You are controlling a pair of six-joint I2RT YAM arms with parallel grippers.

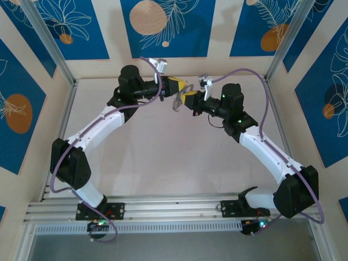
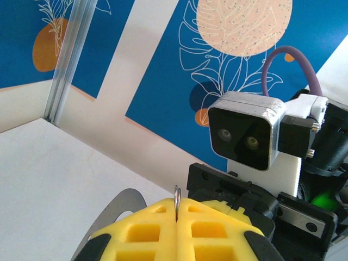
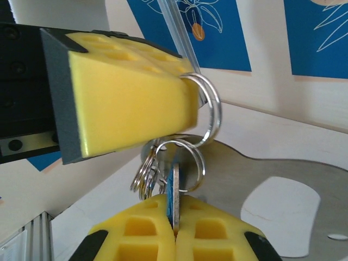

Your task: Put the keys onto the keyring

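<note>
Both clamped: left jaws on keyring (image 3: 216, 111), right jaws on key (image 3: 175, 187), just beneath ring.

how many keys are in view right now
1: a tiny blue-headed key with a pale metal blade, edge-on, pinched in the right gripper, below the large silvery metal ring the left gripper clamps. Others may be hidden.

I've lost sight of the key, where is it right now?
Right wrist view: the key is pinched edge-on in the right gripper, just below the ring that the left gripper holds.
</note>
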